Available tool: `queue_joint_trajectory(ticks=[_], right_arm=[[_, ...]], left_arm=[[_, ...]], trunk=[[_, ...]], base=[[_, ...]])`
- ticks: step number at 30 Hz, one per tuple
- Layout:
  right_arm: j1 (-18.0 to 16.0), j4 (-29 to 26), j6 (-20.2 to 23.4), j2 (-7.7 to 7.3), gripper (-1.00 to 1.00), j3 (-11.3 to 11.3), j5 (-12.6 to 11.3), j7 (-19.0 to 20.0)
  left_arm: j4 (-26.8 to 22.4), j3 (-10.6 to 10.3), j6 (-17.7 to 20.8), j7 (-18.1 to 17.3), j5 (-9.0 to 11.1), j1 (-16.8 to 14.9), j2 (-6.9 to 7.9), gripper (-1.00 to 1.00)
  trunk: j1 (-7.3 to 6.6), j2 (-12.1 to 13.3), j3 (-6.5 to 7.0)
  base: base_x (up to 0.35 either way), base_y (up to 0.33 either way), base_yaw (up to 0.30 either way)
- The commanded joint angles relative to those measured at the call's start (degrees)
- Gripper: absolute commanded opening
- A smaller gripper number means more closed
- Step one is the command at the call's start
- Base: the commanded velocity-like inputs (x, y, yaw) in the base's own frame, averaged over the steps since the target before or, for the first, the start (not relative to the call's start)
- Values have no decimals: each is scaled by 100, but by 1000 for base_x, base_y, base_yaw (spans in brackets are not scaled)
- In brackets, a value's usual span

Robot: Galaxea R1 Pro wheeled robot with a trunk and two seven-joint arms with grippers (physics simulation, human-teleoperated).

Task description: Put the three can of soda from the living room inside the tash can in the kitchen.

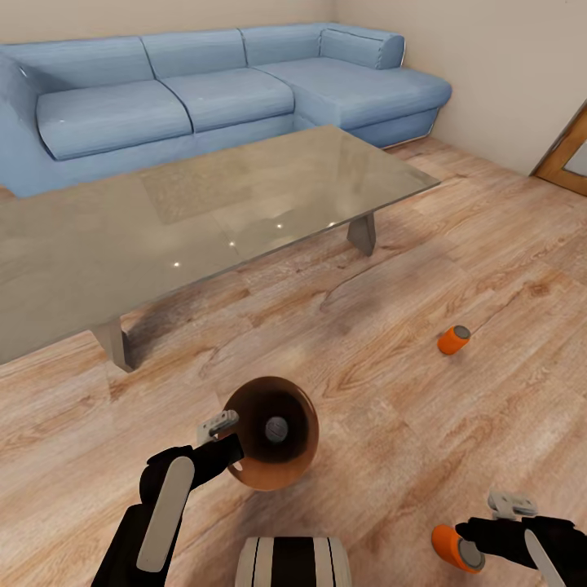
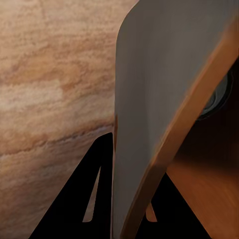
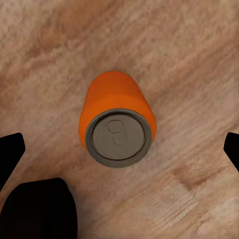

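Right pincer (image 1: pixel 481 534) hovers wide apart over a soda can (image 1: pixel 456 549) standing upright on the wood floor (image 1: pixel 391 326), down at about five o'clock in my head view. Through the wrist camera that can (image 3: pixel 117 124) sits between my two dark fingertips (image 3: pixel 10 149), neither touching it, grey top facing me.

To do this well, I'd judge I should drop straight down, keep the can centred, and close across the orange body, not the ends, so it can't tip over.

Left pincer (image 1: pixel 222 440) is clamped on the rim of the tash can (image 1: pixel 273 432), which I'm holding tilted off the floor at six o'clock, mouth facing up at me; a grey can top (image 1: pixel 276 428) shows inside. The wrist view shows the bin wall (image 2: pixel 154 99) running between my fingers.

Another can (image 1: pixel 453 339) stands at three o'clock, well apart. My right forearm comes in low from the bottom corner, left arm bent up beside my trunk.
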Motion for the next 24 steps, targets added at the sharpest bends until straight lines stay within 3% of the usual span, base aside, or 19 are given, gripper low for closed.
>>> queue_joint_trajectory(ticks=[1,9,15,24], right_arm=[[-2,16,-7,1,100,1,0,0],[-64,367,-325,28,100,40,16,-3],[-392,697,-499,149,100,51,33,-7],[-747,1342,-816,168,100,79,44,1]], left_arm=[[-3,-7,-34,24,106,-2,0,-100],[-3,-15,-35,18,106,-2,0,-100],[-3,-15,-31,18,108,-2,0,-100],[-3,-16,-32,18,109,-2,0,-100]], trunk=[[-1,0,0],[-1,0,0],[-1,0,0],[-1,0,0]], base=[[3,0,0],[0,0,0],[0,0,0],[0,0,0]])
